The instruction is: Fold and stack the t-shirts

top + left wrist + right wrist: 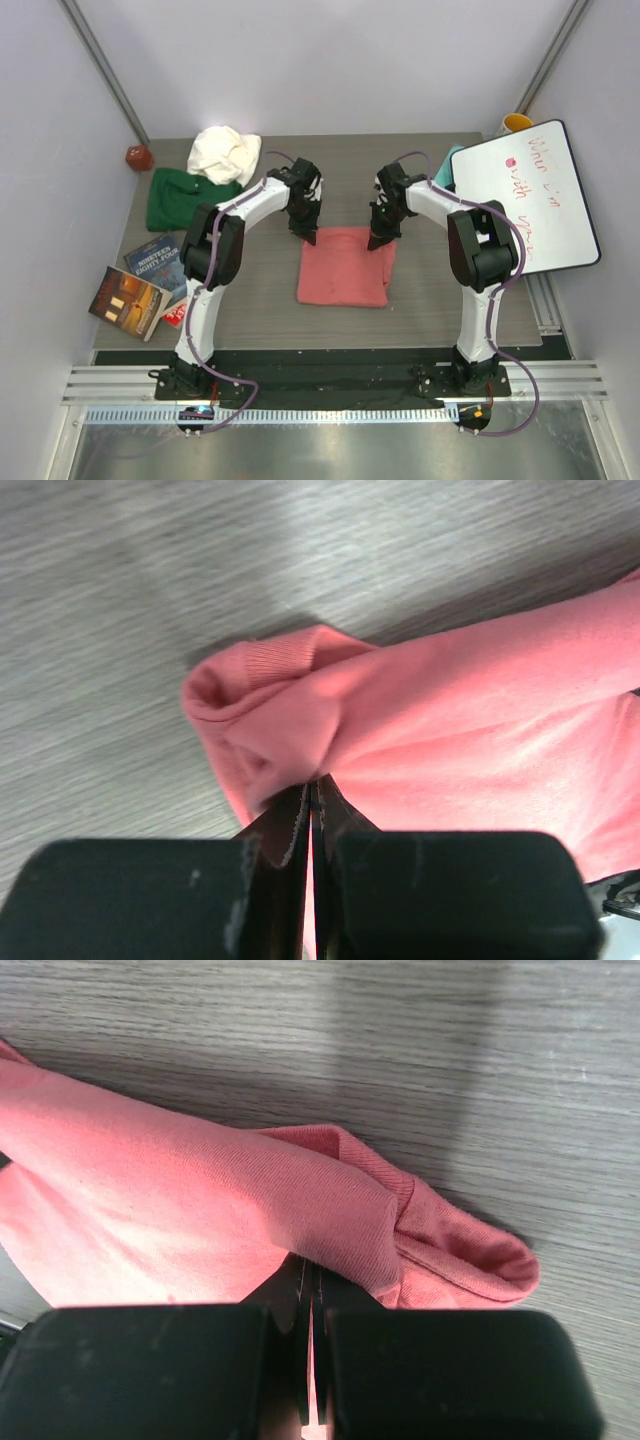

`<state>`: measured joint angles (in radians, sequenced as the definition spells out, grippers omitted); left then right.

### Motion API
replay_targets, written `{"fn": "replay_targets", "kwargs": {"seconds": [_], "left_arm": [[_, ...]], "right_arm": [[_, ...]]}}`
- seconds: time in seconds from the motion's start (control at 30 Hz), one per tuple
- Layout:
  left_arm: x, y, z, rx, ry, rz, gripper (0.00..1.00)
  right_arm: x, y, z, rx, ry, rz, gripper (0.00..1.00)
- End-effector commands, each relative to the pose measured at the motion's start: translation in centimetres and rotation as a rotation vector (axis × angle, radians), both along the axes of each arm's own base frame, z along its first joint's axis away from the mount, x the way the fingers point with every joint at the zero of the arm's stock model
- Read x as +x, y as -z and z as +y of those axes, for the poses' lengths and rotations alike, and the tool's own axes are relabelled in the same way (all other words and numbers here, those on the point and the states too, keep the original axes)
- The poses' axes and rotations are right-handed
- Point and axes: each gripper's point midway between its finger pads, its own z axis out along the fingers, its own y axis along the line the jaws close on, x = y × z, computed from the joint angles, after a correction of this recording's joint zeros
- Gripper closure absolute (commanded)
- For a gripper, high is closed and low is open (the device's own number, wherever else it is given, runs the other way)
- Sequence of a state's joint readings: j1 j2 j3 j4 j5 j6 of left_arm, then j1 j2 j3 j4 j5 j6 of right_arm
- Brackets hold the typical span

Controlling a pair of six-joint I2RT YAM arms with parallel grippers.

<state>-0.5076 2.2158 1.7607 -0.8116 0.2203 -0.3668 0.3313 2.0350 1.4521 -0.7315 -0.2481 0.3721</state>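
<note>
A salmon-pink t-shirt [345,268] lies folded into a rectangle at the middle of the table. My left gripper [308,238] is shut on its far left corner, where the pink cloth [300,730] bunches at the fingertips. At the far right corner my right gripper [378,241] is shut on the pink cloth [330,1210] too, with a ribbed hem curling beside it. A dark green t-shirt [183,197] lies at the back left, and a cream-white t-shirt [224,152] sits crumpled on its far edge.
Books [145,285] lie at the table's left edge. A small red object [138,157] sits at the back left corner. A whiteboard [527,195] with red writing leans at the right, with a teal item [452,160] and a yellow cup [516,122] behind it.
</note>
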Motion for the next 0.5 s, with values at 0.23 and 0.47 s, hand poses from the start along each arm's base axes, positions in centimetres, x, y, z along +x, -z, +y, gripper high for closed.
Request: {"fn": "replay_targets", "kwargs": {"seconds": [0.23,0.47], "left_arm": [[1.2,0.3,4.4,0.081,-0.058,-0.018,0.99],[0.8,0.4,6.9,0.109,-0.115,-0.011,0.84]], "right_arm": [[-0.9,2.7,-2.9,-0.088,0.002,0.027,0.99],[-0.6,1.8,-3.5,-0.095,0.014,0.013,0.91]]}}
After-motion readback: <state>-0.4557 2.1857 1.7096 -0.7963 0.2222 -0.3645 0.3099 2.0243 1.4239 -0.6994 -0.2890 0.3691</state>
